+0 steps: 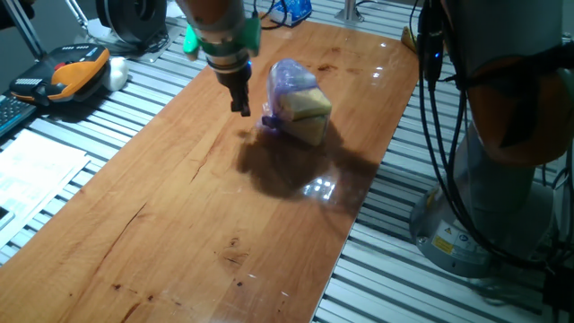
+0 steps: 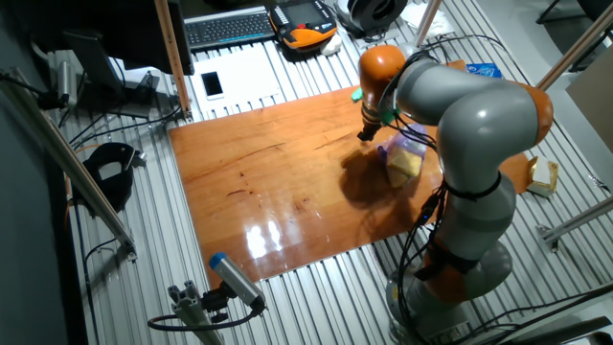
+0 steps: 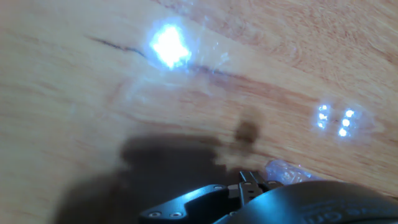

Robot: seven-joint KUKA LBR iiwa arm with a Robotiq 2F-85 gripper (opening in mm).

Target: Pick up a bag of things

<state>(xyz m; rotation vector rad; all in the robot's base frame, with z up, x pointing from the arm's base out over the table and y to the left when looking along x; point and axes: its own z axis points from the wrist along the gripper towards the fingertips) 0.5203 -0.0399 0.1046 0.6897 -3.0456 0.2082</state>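
Your arm (image 2: 460,125) rises from its base at the table's edge, bends over at the grey elbow and reaches across the wooden table (image 1: 179,224). Its orange wrist section points steeply down, so the gripper (image 1: 240,106) hangs close above the wood without touching it. A green ring sits just above the dark fingers.

Gripper state: in the one fixed view the fingers read as a single dark stub, tips seemingly pressed together, with nothing between them. The view is small and somewhat blurred there, so treat that as likely rather than certain. The hand view does not settle it: you see only the dark hand housing along the bottom edge, bare wood, light glare and the hand's shadow.

The bag (image 1: 296,100) lies on the table just beside the gripper, apart from it, on the side toward the robot base. It is crinkly lilac plastic with a tan block inside, and the block fills the lower part nearest the camera. In the other fixed view the bag (image 2: 404,158) sits partly behind the forearm. In the hand view only a sliver of its plastic (image 3: 283,169) shows at the lower right, next to the housing.

Off the table, an orange-and-black pendant (image 1: 67,72) rests on the slatted bench.
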